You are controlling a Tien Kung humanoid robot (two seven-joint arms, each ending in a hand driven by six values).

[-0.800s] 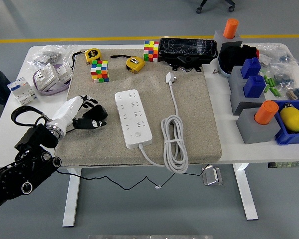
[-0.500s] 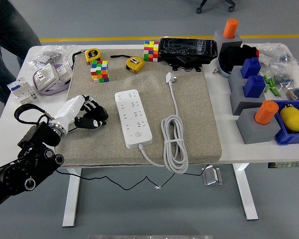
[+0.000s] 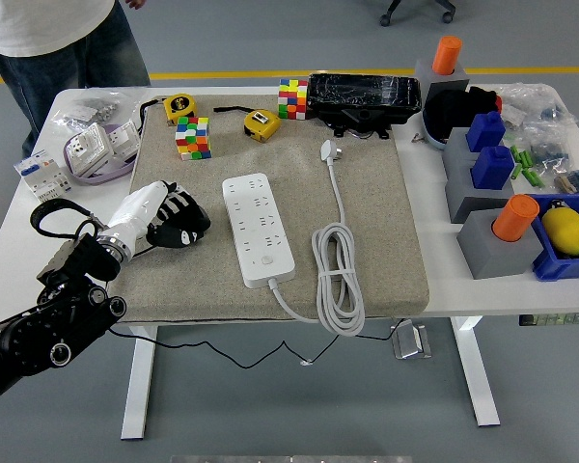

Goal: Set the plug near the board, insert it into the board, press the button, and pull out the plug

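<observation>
Across the white table (image 3: 434,280) a beige felt mat (image 3: 386,231) is lying, and on it a white rectangular power strip (image 3: 259,229) is resting lengthwise, its round button near the end closer to the camera. Its white cable (image 3: 336,280) is running from that near end into a coiled loop just to the right, then stretching up the mat to the white plug (image 3: 329,150), which is lying flat, well apart from the strip's sockets and untouched. From the lower left the robot's left hand (image 3: 169,220), white-backed with black fingers (image 3: 186,231), is hovering over the mat's left part, near the strip but apart from it; the fingers are curling around a black plug. Along the far edge two multicoloured puzzle cubes (image 3: 194,136), two yellow tape measures (image 3: 261,123) and a black wrapped box (image 3: 364,97) are sitting. At the right, grey blocks (image 3: 482,241) are carrying orange and blue pieces. At the top left a person in dark trousers (image 3: 63,63) is standing beside the table.
</observation>
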